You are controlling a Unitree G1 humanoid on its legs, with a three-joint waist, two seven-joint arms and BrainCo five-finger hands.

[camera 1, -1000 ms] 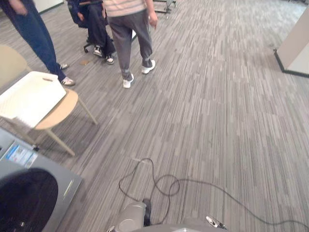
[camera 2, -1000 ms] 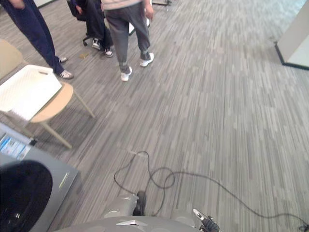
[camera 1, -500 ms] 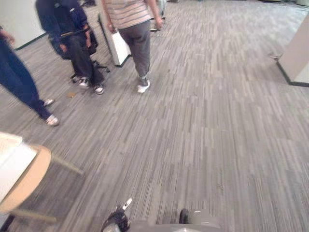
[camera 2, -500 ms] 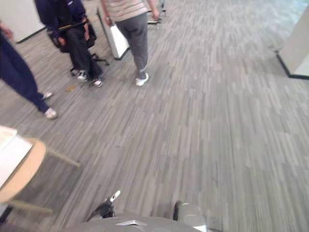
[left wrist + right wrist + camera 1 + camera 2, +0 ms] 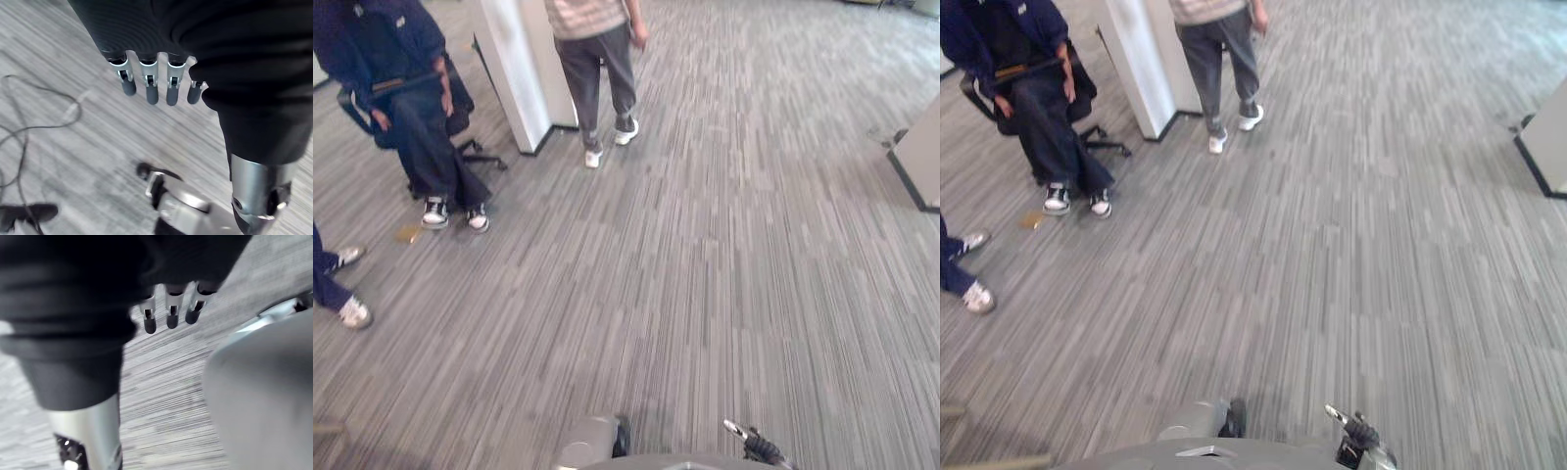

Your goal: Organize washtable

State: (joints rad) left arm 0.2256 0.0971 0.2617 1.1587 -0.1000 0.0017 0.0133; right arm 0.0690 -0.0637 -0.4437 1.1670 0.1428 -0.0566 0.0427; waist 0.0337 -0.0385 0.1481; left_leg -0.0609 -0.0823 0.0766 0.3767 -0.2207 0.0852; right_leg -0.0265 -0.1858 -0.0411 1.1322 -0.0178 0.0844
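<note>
My left hand (image 5: 146, 83) hangs over the grey striped carpet (image 5: 724, 255), its fingers straight and nothing in it. My right hand (image 5: 168, 308) hangs the same way over the carpet, fingers straight and relaxed, also holding nothing. Both hands stay low at my sides, well above the floor.
A person in dark blue sits on an office chair (image 5: 406, 108) at the far left. Another person in grey trousers (image 5: 597, 69) stands beside a white pillar (image 5: 514, 69). A third person's shoe (image 5: 352, 311) is at the left edge. A white cabinet base (image 5: 920, 162) stands at the right.
The camera has swung away: the washing machine and the white tray have left the picture, only the tips of the wooden chair's legs still show, and two of the people and the pillar now sit further left.
</note>
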